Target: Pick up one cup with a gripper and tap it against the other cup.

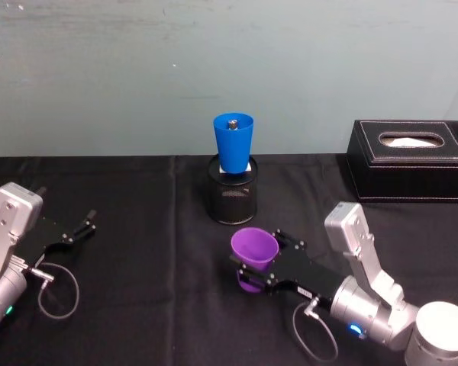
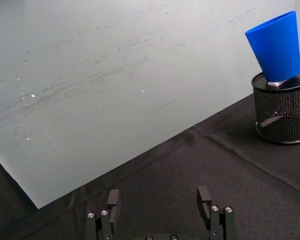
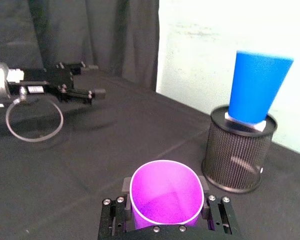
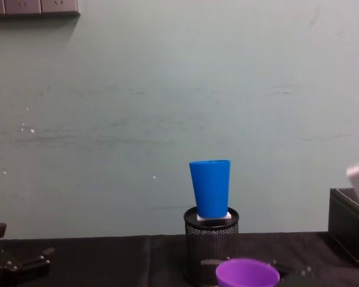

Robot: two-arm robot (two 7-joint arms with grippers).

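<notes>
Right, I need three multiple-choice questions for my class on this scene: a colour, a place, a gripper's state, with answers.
1. What the right gripper holds is: A purple; B blue; C red.
2. Relative to the mesh pen holder, the blue cup stands: A beside it; B atop it; C behind it.
3. The left gripper has its jaws: A shut on a cup; B shut, empty; C open, empty.
Answers: 1 A, the purple cup sits between its jaws. 2 B, it rests on the holder's top. 3 C, a gap shows between them.
</notes>
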